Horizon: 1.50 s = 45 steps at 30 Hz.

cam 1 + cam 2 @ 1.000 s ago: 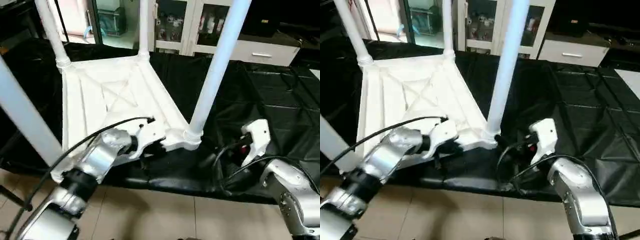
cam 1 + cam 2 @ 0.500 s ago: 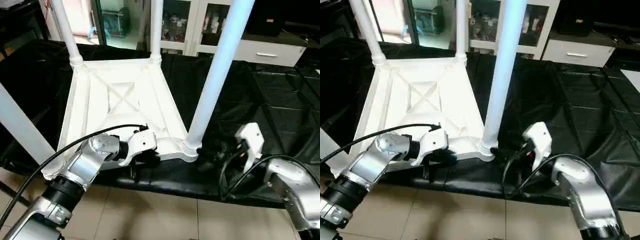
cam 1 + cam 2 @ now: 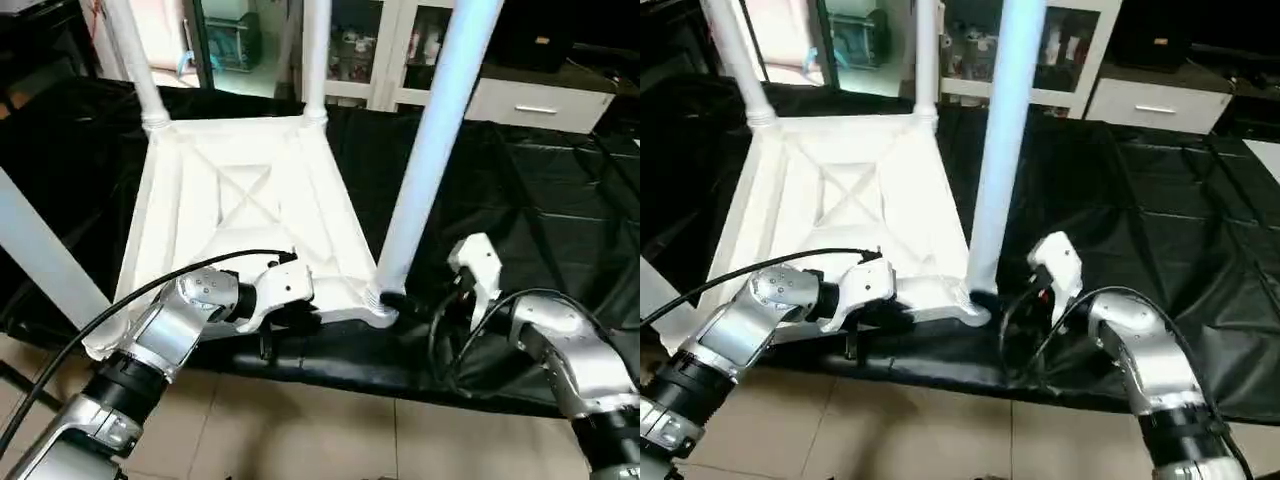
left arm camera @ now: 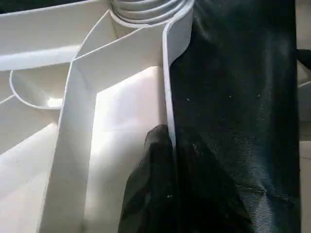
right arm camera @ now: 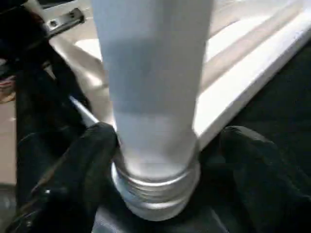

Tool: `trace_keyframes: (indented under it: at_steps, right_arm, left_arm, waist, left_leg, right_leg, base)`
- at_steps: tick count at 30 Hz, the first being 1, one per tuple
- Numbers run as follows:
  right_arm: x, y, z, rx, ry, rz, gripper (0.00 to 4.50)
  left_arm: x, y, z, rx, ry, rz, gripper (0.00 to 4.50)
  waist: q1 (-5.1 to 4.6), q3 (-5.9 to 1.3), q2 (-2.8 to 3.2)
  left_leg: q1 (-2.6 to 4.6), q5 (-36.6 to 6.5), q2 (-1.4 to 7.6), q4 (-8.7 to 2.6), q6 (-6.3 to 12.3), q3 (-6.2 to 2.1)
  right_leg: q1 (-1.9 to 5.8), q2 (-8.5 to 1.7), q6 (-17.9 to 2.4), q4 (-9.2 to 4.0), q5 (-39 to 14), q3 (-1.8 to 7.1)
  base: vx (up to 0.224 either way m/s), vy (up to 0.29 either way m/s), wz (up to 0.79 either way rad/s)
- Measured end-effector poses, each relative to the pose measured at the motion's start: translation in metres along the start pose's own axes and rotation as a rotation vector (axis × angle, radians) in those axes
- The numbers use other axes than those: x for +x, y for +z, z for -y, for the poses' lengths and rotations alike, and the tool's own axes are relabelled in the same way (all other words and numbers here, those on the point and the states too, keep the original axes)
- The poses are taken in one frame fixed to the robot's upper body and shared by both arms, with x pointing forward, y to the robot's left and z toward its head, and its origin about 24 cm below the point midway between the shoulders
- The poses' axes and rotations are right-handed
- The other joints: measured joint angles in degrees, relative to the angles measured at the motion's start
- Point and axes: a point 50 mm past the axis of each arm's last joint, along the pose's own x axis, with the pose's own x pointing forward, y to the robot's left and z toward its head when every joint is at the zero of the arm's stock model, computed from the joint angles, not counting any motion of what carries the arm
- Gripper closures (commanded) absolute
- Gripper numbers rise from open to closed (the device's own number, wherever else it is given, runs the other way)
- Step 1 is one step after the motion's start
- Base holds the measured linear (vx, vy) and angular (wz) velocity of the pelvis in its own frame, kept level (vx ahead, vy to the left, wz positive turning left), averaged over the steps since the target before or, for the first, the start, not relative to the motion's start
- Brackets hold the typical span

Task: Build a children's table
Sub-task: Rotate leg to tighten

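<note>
The children's table lies upside down on the black sheet, its X-ribbed white top (image 3: 250, 200) facing up and its legs pointing upward. My left gripper (image 4: 170, 141) is shut on the top's front rim (image 4: 166, 87), one black finger on each side of the thin wall. Around the base of the near right leg (image 3: 430, 140) my right gripper (image 5: 170, 145) stands open. One of its fingers (image 5: 92, 160) lies against the leg (image 5: 150, 87), the other is a little apart. The threaded collar of that leg (image 5: 155, 187) sits at the corner socket (image 3: 378, 300).
The black-sheeted work table (image 3: 540, 200) ends just in front of me, with tiled floor (image 3: 300, 430) below. White cabinets with glass doors (image 3: 400, 50) stand behind. Another leg (image 3: 40, 250) rises close by my left arm, two more (image 3: 135, 60) at the far side.
My right gripper has moved left, up to the near right leg, and now straddles its base. The left gripper has kept its hold on the rim. The camera shifted slightly.
</note>
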Motion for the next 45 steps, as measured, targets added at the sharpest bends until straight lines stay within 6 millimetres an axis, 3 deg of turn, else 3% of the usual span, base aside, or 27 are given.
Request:
trace_keyframes:
  at_steps: [8,24,36,40,45]
  right_arm:
    - [0.001,0.001,0.001,-0.006,0.014,0.007,0.96]
    - [0.008,0.002,0.005,-0.014,0.098,0.020,2.30]
    - [0.010,0.003,0.007,-0.017,0.110,0.020,2.42]
    - [0.020,0.004,0.011,-0.020,-0.028,0.027,2.43]
    - [0.037,0.004,0.014,0.118,-0.358,0.095,2.46]
  left_arm:
    - [0.000,0.000,0.000,-0.005,-0.003,0.004,4.50]
    - [-0.001,0.000,-0.001,-0.019,-0.004,0.008,4.50]
    - [-0.001,-0.001,-0.002,-0.026,-0.002,0.006,4.50]
    - [0.004,0.002,-0.011,-0.061,0.058,-0.007,4.50]
    - [0.024,0.016,-0.027,-0.123,0.162,-0.010,4.50]
  waist:
    - [0.02,0.01,-0.01]
    - [-0.11,0.08,0.00]
    - [-0.27,0.13,-0.08]
    - [-0.44,0.30,-0.37]
    - [-0.75,0.59,-0.70]
  left_leg:
    - [0.00,0.00,0.00,-0.01,0.00,0.01]
    - [0.00,0.00,0.00,-0.02,0.00,0.02]
    - [0.01,0.00,0.00,-0.03,0.00,0.02]
    - [0.06,0.00,0.00,-0.04,0.00,0.02]
    - [0.02,0.00,-0.03,-0.14,-0.01,0.01]
  right_leg:
    - [0.00,-0.01,0.06,0.00,-0.05,0.00]
    - [-0.01,-0.01,0.15,-0.01,-0.11,0.01]
    - [-0.01,-0.01,0.17,-0.01,-0.12,0.02]
    - [0.01,-0.01,0.17,0.00,-0.12,0.03]
    - [-0.07,0.00,0.20,-0.30,-0.14,0.03]
  base:
    - [0.000,0.000,0.00]
    - [0.000,0.000,0.00]
    - [0.000,0.000,0.00]
    - [0.000,0.000,0.00]
    - [0.000,0.000,0.00]
